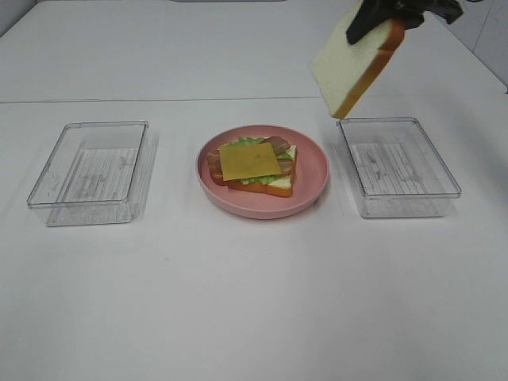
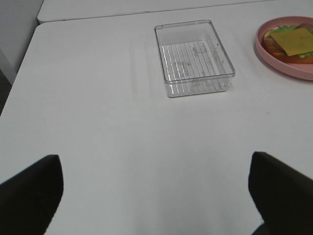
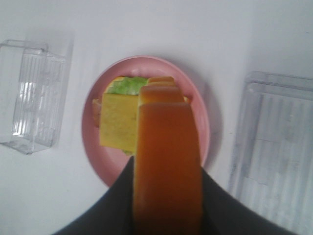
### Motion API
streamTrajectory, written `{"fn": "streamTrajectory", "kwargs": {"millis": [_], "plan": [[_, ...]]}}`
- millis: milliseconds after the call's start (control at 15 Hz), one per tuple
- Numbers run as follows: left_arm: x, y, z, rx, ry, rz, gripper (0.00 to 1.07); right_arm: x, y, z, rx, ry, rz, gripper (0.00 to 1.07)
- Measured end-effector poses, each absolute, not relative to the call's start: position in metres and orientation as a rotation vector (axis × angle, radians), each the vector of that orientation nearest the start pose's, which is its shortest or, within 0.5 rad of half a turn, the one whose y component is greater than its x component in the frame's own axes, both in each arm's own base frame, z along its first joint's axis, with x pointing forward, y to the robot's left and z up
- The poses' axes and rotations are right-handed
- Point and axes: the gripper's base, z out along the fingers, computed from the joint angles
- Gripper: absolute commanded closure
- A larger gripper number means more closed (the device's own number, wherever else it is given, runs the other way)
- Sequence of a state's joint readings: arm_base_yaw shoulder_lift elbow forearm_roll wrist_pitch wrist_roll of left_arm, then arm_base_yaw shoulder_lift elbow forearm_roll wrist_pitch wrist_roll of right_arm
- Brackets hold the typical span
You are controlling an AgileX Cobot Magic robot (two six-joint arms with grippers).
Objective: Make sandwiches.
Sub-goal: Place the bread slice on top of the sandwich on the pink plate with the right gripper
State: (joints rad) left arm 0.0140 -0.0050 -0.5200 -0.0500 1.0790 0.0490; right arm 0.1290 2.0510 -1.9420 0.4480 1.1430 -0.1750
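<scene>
One bread slice (image 1: 349,65) | hanging tilted, long axis near-vertical | right end effector (image 1: 393,17)

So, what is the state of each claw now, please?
Left claw: open, holding nothing.
Right claw: closed on the bread slice, lifted above the table.

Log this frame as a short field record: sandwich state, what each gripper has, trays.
stack: open sandwich on the pink plate, cheese slice on top, lettuce and bacon under it, no top bread yet
right gripper: shut on the top bread slice, held tilted in the air above the right tray
left gripper: open, holding nothing
left tray: holds no food
right tray: holds no food
</scene>
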Motion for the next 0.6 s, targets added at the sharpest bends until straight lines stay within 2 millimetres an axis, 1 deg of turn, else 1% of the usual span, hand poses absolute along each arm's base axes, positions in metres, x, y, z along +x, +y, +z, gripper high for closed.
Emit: {"fn": "streamTrajectory", "kwargs": {"millis": [67, 133, 200, 267, 333, 400, 467, 533, 600], "plan": [[-0.009, -0.004, 0.281, 0.039, 2.036, -0.02, 0.12, 0.442, 0.103, 0.297, -0.294, 2.653, 0.6, 1.07], [-0.009, -0.004, 0.281, 0.039, 2.036, -0.02, 0.12, 0.437, 0.135, 0.292, -0.373, 2.653, 0.644, 1.07], [-0.009, -0.004, 0.281, 0.039, 2.036, -0.02, 0.12, 0.436, 0.142, 0.289, -0.387, 2.659, 0.658, 1.07], [-0.009, -0.004, 0.281, 0.039, 2.036, -0.02, 0.12, 0.435, 0.154, 0.282, -0.41, 2.67, 0.69, 1.07], [-0.009, -0.004, 0.281, 0.039, 2.036, -0.02, 0.12, 0.434, 0.159, 0.279, -0.416, 2.675, 0.707, 1.07], [-0.009, -0.004, 0.281, 0.039, 2.036, -0.02, 0.12, 0.434, 0.173, 0.266, -0.426, 2.697, 0.767, 1.07], [-0.009, -0.004, 0.281, 0.039, 2.036, -0.02, 0.12, 0.435, 0.181, 0.258, -0.421, 2.709, 0.817, 1.07], [-0.009, -0.004, 0.281, 0.039, 2.036, -0.02, 0.12, 0.435, 0.186, 0.252, -0.418, 2.715, 0.865, 1.07], [-0.009, -0.004, 0.281, 0.039, 2.036, -0.02, 0.12, 0.436, 0.187, 0.25, -0.414, 2.715, 0.886, 1.07]]}}
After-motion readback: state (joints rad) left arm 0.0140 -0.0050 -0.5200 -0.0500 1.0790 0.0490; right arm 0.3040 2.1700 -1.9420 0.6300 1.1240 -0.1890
